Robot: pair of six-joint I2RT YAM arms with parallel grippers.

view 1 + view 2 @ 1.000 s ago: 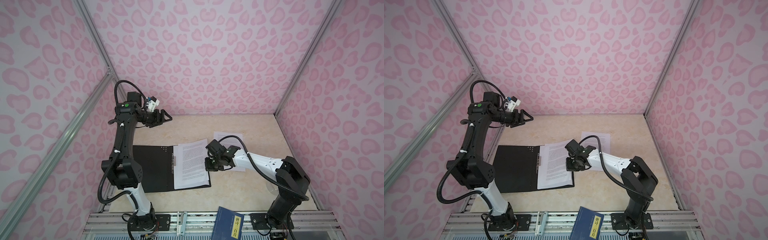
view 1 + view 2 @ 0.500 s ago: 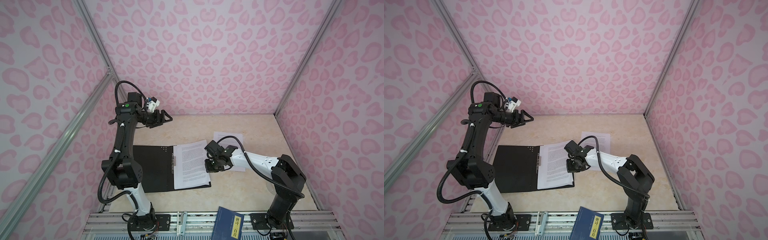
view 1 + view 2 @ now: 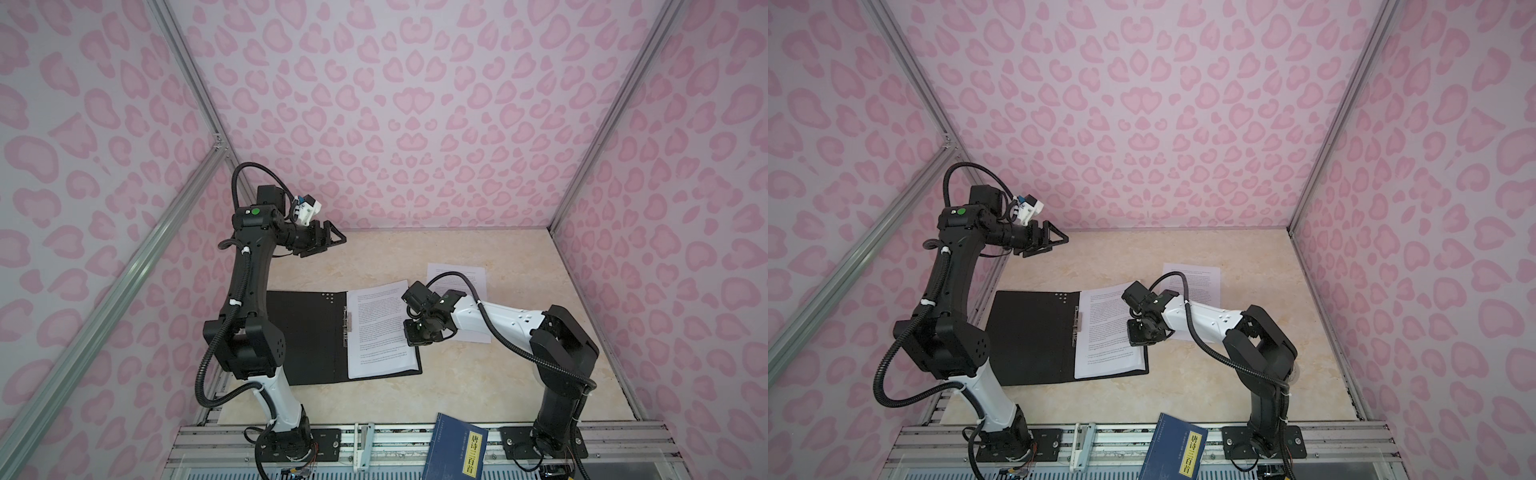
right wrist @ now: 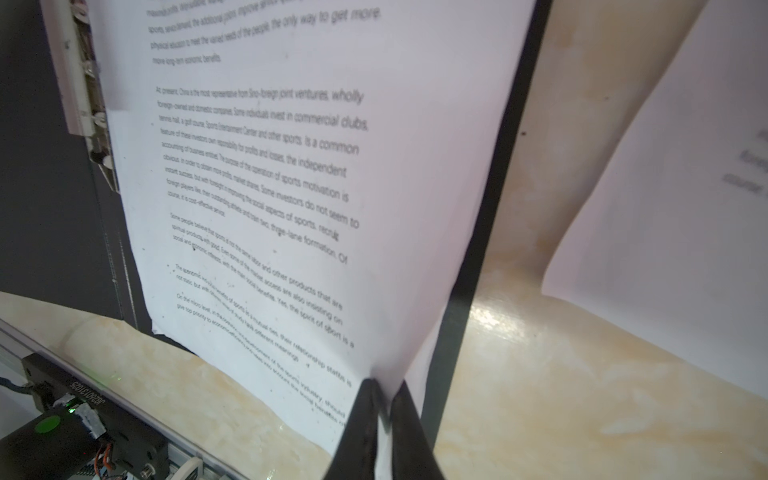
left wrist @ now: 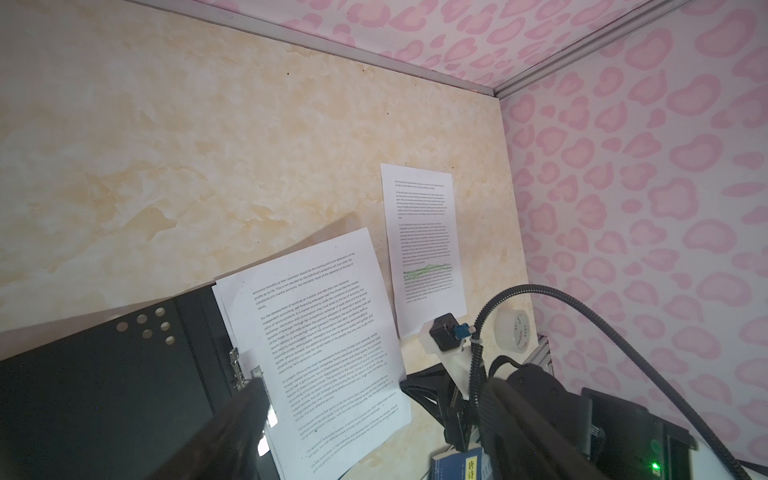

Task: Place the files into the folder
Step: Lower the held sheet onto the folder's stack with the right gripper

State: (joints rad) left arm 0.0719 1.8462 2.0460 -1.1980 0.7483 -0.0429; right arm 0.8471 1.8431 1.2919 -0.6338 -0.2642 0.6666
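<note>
The folder lies open on the table, black inside, with a metal clip along its spine. White printed files rest on its right half. Another sheet lies on the table to the right of them, with green-marked lines in the left wrist view. My right gripper is shut on the right edge of the top sheet, lifting it slightly off a white sheet beneath. My left gripper hangs open, high over the table's back left corner.
A blue book with a yellow label leans on the front rail beside the right arm's base. A roll of clear tape stands near the right wall. Pink patterned walls and metal posts close in the table.
The right gripper has shifted a little to the left with the sheet's edge still pinched, and its arm has leaned in. The left arm has not moved.
</note>
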